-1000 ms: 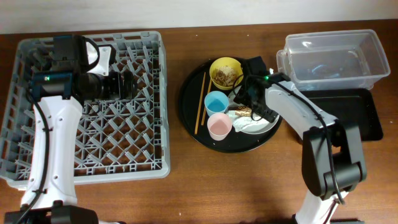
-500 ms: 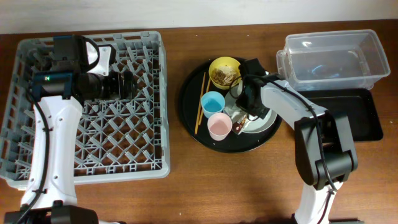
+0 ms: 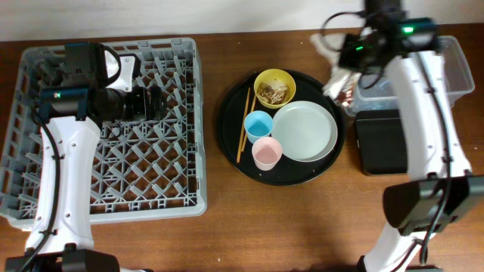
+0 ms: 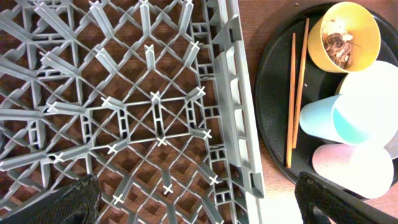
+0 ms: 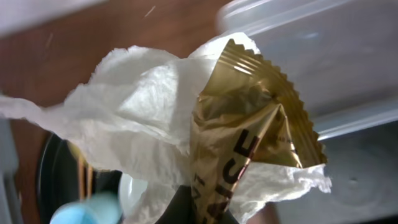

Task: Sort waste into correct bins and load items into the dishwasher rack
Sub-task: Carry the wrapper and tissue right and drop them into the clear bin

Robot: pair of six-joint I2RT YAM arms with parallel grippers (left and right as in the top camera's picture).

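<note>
My right gripper is shut on a crumpled white napkin and a gold-brown foil wrapper, held in the air at the left end of the clear tub. In the right wrist view the tub lies just behind the wad. The grey-white plate is bare. The yellow bowl holds brown scraps. A blue cup, a pink cup and chopsticks lie beside it. My left gripper hangs open above the grey rack, its fingers spread wide.
The dishes all sit on a large round black tray. A shallow black rectangular tray lies below the clear tub, partly hidden by my right arm. The rack's right wall stands close to the round tray.
My right gripper shut on the napkin and wrapper on the plate, then lifted them up and right to the clear tub's left end. The plate is now bare. The left arm stayed still.
</note>
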